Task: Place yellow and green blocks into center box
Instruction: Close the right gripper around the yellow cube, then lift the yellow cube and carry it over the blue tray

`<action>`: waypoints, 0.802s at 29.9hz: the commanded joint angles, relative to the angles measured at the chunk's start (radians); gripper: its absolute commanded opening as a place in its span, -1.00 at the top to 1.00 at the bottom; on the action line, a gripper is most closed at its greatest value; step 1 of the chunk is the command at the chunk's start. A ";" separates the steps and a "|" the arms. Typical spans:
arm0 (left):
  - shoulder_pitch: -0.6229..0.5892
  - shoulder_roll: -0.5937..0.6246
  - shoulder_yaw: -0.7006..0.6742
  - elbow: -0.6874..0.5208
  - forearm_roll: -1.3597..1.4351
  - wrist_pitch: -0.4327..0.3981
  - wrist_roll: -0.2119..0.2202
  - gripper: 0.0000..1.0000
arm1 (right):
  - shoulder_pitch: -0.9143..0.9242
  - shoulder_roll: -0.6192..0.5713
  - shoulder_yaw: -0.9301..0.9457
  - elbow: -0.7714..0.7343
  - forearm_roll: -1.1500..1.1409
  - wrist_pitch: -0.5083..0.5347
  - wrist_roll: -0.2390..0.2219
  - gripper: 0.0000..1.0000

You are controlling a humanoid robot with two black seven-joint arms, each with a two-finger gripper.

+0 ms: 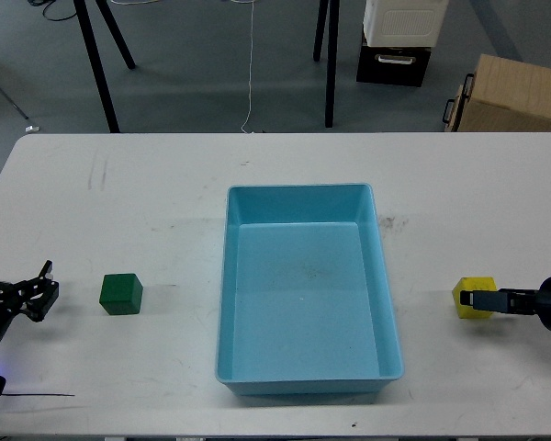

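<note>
A wide white surface (285,165) is seen from above, with rounded far corners and a few dark scuffs near its far left part. At its middle, reaching towards the near edge, a shallow light-blue tray (228,285) is set lengthwise, its raised rim intact all round. Nothing is held in the tray; only its bare blue floor is shown.

Beyond the far edge, on the floor, a white-and-black crate (399,39) and a brown cardboard box (514,92) are placed near the far right corner, and black stand legs (96,64) are planted behind the far left part.

The left end effector (42,296) is held low near the left edge of the surface, with two short dark fingers spread apart and nothing between them. The green block (121,294) is resting on the surface just beside it, apart from the fingers, between that end effector and the tray.

The right end effector (482,299) is extended in from the right edge, level with the surface. Its tip is laid against the front of the yellow block (468,289), which sits near the right edge, well apart from the tray. Whether its fingers are closed on the block cannot be told from this view.
</note>
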 commanded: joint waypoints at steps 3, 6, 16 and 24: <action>-0.001 0.000 0.000 0.005 0.000 0.002 0.000 -1.00 | 0.002 0.001 -0.004 0.000 -0.001 0.000 0.001 -0.60; -0.001 0.000 0.000 0.017 0.000 0.002 0.000 -1.00 | 0.002 0.001 -0.004 0.000 -0.001 0.000 0.000 -0.30; -0.004 0.001 0.000 0.025 0.000 0.002 0.000 -1.00 | 0.004 -0.005 -0.012 0.005 0.001 0.002 -0.002 0.46; -0.005 0.001 0.000 0.028 0.000 0.002 0.000 -1.00 | 0.064 -0.081 0.034 0.060 0.091 -0.031 0.010 0.55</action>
